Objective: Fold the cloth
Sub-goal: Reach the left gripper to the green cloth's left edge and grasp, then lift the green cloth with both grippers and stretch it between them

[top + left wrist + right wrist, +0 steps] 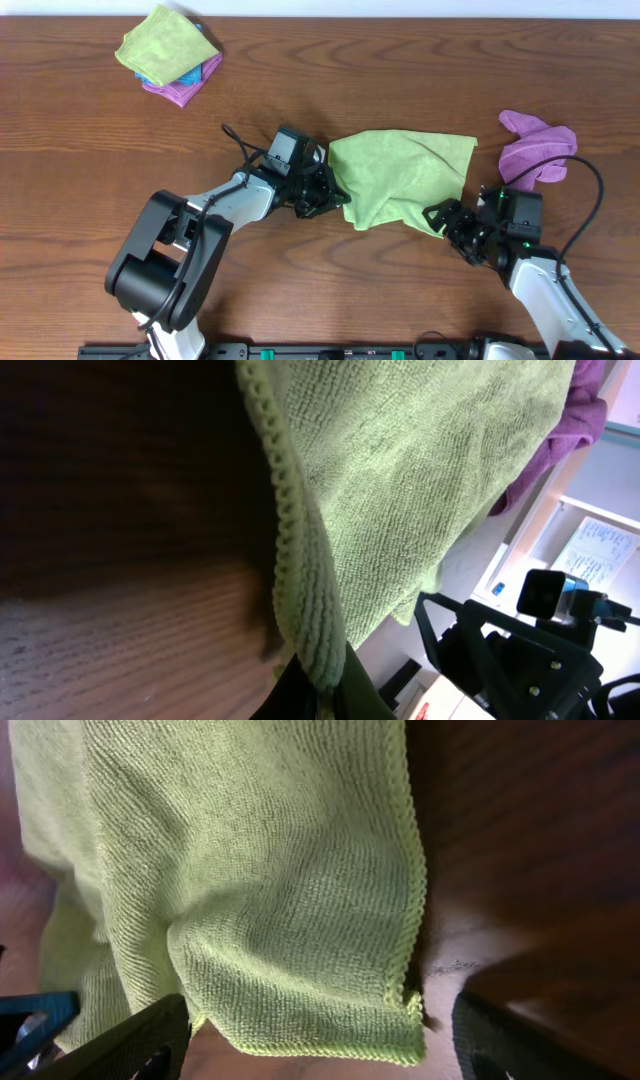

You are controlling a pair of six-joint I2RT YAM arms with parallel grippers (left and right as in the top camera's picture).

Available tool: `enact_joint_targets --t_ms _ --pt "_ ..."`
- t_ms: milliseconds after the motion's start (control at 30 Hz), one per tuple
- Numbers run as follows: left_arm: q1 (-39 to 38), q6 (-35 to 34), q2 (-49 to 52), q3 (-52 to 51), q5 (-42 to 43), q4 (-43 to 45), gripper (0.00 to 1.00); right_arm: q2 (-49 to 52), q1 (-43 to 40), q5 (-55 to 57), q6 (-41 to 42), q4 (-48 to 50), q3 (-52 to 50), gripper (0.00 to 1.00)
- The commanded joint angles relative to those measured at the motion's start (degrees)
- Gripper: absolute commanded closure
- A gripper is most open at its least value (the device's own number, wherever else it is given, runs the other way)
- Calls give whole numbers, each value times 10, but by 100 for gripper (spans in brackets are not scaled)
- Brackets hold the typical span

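A light green cloth [400,175] lies on the wooden table, partly folded and rumpled. My left gripper [335,195] is shut on its left edge; in the left wrist view the stitched hem [300,560] runs down between the fingers [325,695]. My right gripper [440,220] is open at the cloth's front right corner. In the right wrist view the two fingers stand wide apart on either side of the corner [400,1040], not touching it.
A purple cloth [535,150] lies bunched to the right of the green one. A stack of folded cloths [170,55], green on top, sits at the back left. The table's front edge is near my arms.
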Motion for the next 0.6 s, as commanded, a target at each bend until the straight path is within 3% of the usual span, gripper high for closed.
enact_joint_targets --t_ms 0,133,567 --pt "0 23 10 6 19 0 94 2 -5 21 8 -2 -3 19" --pt "0 25 10 6 28 0 94 4 -5 42 8 2 -3 24" --pt "1 34 10 6 47 0 94 76 7 21 7 56 -3 28"
